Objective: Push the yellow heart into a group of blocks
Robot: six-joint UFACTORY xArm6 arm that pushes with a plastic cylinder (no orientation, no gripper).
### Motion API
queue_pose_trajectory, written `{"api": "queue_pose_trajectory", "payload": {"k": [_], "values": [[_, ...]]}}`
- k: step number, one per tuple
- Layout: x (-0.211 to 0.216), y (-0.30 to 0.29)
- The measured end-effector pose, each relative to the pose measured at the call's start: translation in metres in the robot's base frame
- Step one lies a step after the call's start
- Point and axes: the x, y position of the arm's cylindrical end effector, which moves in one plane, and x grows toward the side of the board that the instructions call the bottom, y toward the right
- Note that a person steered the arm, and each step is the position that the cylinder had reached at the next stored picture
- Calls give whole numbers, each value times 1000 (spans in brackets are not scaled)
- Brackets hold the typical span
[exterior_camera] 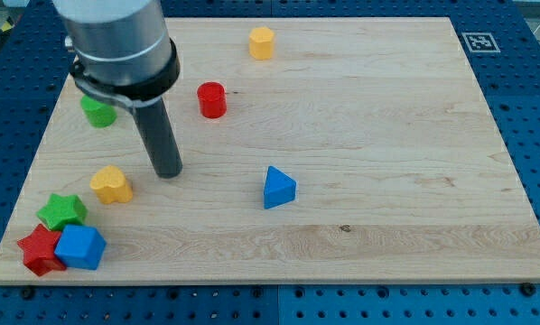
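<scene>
The yellow heart lies on the wooden board near the view's left. My tip rests on the board just to the right of the heart, a short gap away, not touching it. A group of three blocks sits at the board's bottom-left corner: a green star, a red star and a blue cube. The heart is up and to the right of this group, close to the green star.
A green block sits at the upper left, partly hidden by the arm. A red cylinder stands right of the rod. A yellow hexagonal block is near the top edge. A blue triangle lies mid-board.
</scene>
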Motion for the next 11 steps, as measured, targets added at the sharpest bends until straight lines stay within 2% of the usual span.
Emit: {"api": "queue_pose_trajectory", "payload": {"k": [2,4,11], "values": [[-23,-21],[-21,-39],[63,-49]]}}
